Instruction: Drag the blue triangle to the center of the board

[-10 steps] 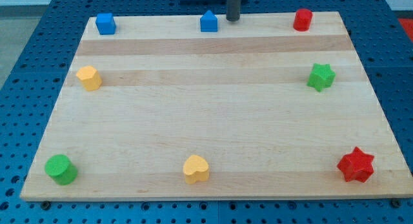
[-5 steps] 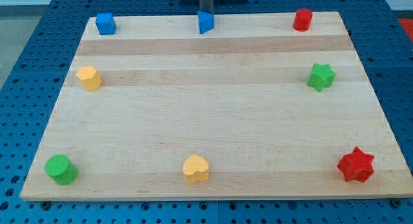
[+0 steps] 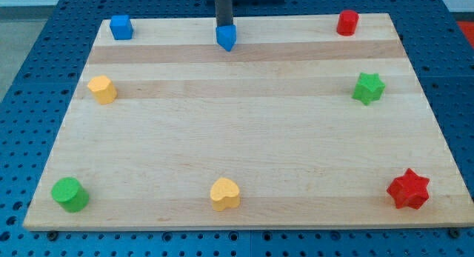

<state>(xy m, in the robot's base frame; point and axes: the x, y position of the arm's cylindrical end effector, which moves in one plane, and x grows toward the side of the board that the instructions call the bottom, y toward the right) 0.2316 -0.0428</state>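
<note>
The blue triangle (image 3: pixel 227 38) lies near the board's top edge, a little left of the middle. My tip (image 3: pixel 224 27) is right behind it on the view's top side, touching or nearly touching its upper edge. The rod rises straight up out of the view. The wooden board (image 3: pixel 244 138) fills most of the view.
A blue cube (image 3: pixel 121 27) sits at top left, a red cylinder (image 3: pixel 347 22) at top right. A green star (image 3: pixel 368 87) is at the right, a red star (image 3: pixel 408 189) at bottom right. A yellow block (image 3: pixel 102 89) is at left, a yellow heart (image 3: pixel 224 193) at bottom middle, a green cylinder (image 3: pixel 69 194) at bottom left.
My tip moved from the right of the blue triangle to behind it, going left. The triangle has turned and slid a little left and toward the view's bottom.
</note>
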